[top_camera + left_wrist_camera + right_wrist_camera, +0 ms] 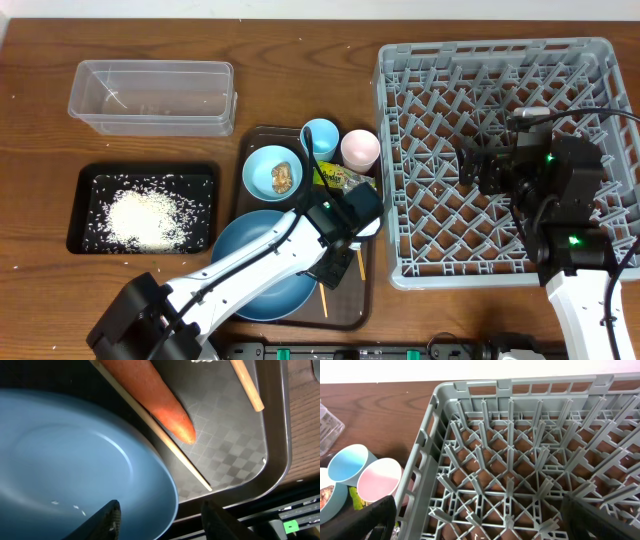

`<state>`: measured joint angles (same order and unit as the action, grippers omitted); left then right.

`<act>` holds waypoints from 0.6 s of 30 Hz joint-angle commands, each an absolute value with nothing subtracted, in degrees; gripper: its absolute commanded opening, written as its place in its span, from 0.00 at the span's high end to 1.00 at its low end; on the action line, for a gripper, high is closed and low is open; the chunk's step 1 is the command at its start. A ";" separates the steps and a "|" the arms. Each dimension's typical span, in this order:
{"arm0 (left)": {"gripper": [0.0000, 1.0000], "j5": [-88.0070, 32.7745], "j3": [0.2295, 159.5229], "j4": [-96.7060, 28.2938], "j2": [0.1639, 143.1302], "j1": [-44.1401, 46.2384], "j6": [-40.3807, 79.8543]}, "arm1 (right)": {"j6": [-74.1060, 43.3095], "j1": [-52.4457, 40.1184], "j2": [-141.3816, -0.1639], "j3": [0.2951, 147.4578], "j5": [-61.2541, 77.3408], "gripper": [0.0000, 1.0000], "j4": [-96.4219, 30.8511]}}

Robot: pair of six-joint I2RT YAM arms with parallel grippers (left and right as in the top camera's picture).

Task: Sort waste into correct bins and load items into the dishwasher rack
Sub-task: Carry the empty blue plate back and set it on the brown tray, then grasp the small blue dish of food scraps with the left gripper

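The dark-blue plate (255,270) lies on the brown serving tray; in the left wrist view its rim (75,470) runs between my fingers. My left gripper (162,522) is open, one finger over the plate and one outside its right rim, and shows low over that rim in the overhead view (335,258). The orange carrot (167,407) and two chopsticks (165,442) lie beside the plate. The light-blue bowl (272,172) holds the brown food lump (283,177). The light-blue cup (319,137), pink cup (360,148) and foil wrapper (345,178) are close by. My right gripper (475,165) is open and empty above the grey rack (500,60).
The clear tub (150,95) stands at the back left. The black tray (90,180) in front of it holds white rice (145,215). The brown serving tray (365,300) lies next to the rack's left wall. Loose rice grains dot the table.
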<state>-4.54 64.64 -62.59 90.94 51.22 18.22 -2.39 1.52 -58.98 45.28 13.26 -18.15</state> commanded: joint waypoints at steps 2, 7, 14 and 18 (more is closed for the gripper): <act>0.46 -4.40 65.56 -62.74 90.91 51.29 18.28 | -2.48 1.10 -59.27 46.37 12.86 0.01 -18.02; 0.40 3.42 70.65 -62.26 90.91 49.56 18.11 | -2.48 1.10 -59.27 46.37 12.86 0.01 -18.02; 0.27 10.11 71.94 -51.79 91.74 41.41 5.15 | -2.48 1.10 -59.27 46.37 12.86 0.01 -18.48; 0.26 10.09 71.92 -46.11 93.21 35.59 -2.46 | -2.46 1.10 -59.27 46.37 12.84 0.01 -18.72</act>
<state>7.77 71.31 -47.42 91.74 38.57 6.00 -2.37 1.52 -58.98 45.28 13.23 -18.63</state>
